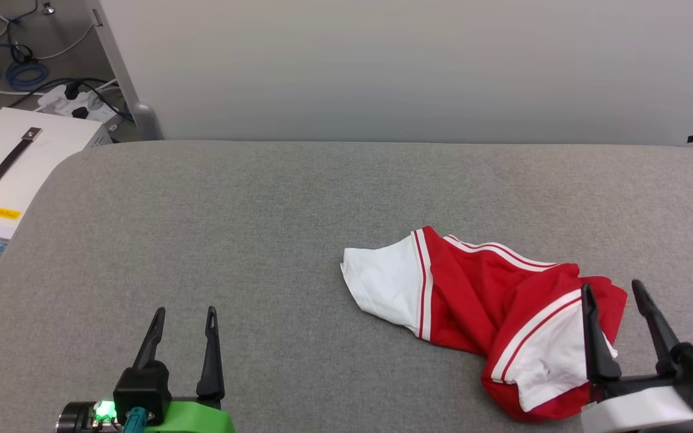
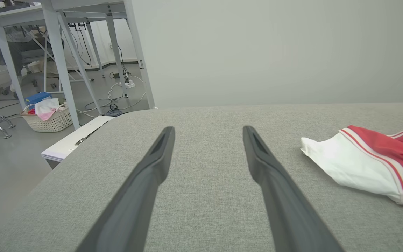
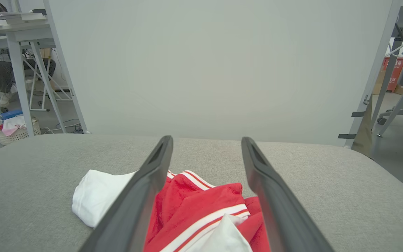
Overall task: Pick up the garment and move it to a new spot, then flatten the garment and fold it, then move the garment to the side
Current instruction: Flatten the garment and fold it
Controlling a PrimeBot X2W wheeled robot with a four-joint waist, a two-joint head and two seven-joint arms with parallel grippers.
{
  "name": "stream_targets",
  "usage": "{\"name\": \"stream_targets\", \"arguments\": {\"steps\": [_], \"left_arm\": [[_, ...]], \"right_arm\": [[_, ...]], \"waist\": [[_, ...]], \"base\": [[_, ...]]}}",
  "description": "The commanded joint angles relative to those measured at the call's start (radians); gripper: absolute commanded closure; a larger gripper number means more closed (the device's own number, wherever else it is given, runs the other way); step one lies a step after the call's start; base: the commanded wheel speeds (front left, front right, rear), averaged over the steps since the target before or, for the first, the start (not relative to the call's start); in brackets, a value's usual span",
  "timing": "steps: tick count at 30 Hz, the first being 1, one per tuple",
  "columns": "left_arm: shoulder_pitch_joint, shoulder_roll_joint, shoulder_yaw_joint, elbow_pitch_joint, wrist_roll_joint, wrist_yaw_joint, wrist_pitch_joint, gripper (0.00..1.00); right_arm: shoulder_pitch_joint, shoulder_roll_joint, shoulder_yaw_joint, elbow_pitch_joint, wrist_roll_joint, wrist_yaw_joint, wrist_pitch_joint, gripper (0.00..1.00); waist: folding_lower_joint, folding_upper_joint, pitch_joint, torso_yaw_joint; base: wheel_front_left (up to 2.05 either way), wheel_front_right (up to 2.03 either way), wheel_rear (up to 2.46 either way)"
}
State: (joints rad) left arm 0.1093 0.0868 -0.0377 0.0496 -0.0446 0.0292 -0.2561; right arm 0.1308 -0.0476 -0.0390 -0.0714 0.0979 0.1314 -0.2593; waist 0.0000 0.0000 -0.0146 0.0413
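On the table, the garment stretches far-left to near-right; left gripper and right gripper gape apart.

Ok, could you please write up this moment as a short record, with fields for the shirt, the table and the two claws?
garment: red T-shirt with white sleeves, crumpled in a heap, neither flattened nor folded
table: grey, padded; the garment lies on its right part
left claw: open, over bare table, apart from the garment
right claw: open, at the garment's near right end, fingers either side of a red fold; no contact
task stage: pickup not yet done
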Motion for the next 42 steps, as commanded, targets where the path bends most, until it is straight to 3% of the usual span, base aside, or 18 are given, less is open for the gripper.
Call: {"name": "stream_targets", "arguments": {"steps": [1,4,8,15,23,28,29,42], "left_arm": [[0.012,-0.007,0.001,0.000,0.007,-0.005,-0.006,0.00],[-0.011,-0.011,-0.001,0.000,0.011,-0.011,-0.006,0.00],[-0.029,-0.014,-0.005,-0.001,0.015,-0.017,-0.006,0.00],[-0.064,-0.021,-0.016,0.002,0.015,-0.023,-0.006,0.00],[-0.104,-0.026,-0.019,-0.005,0.013,-0.024,-0.006,0.00],[-0.132,-0.029,-0.022,-0.009,0.009,-0.024,-0.006,0.00],[-0.147,-0.031,-0.026,-0.013,0.007,-0.022,-0.006,0.00],[-0.206,-0.036,-0.053,-0.011,-0.017,-0.003,-0.006,0.00]], "right_arm": [[-0.037,-0.003,-0.017,-0.014,-0.007,-0.001,-0.002,0.00],[-0.150,-0.012,-0.084,-0.052,-0.041,-0.001,-0.002,0.00],[-0.283,-0.079,-0.098,-0.048,-0.027,-0.001,-0.002,0.00],[-0.464,-0.270,0.030,0.139,0.045,-0.001,0.023,0.00],[-0.614,-0.510,0.327,0.277,0.288,-0.001,0.411,0.00],[-0.675,-0.627,0.509,0.308,0.463,-0.001,0.690,0.00],[-0.716,-0.663,0.566,0.329,0.545,-0.001,0.803,0.00],[-0.778,-0.689,0.801,0.452,0.711,-0.001,1.031,0.00]], "waist": [[0.0000,0.0000,0.004,0.001],[0.0000,0.0000,0.030,0.005],[0.0000,0.0000,0.060,0.009],[0.0000,0.0000,0.106,0.033],[0.0000,0.0000,0.166,0.071],[0.0000,0.0000,0.214,0.095],[0.0000,0.0000,0.247,0.108],[0.0000,0.0000,0.349,0.173]], "base": [[0.00,0.00,0.00],[0.00,0.00,0.00],[0.00,0.00,0.00],[0.00,0.00,0.00],[0.00,0.00,0.00],[0.00,0.00,0.00],[0.00,0.00,0.00],[0.00,0.00,0.00]]}}
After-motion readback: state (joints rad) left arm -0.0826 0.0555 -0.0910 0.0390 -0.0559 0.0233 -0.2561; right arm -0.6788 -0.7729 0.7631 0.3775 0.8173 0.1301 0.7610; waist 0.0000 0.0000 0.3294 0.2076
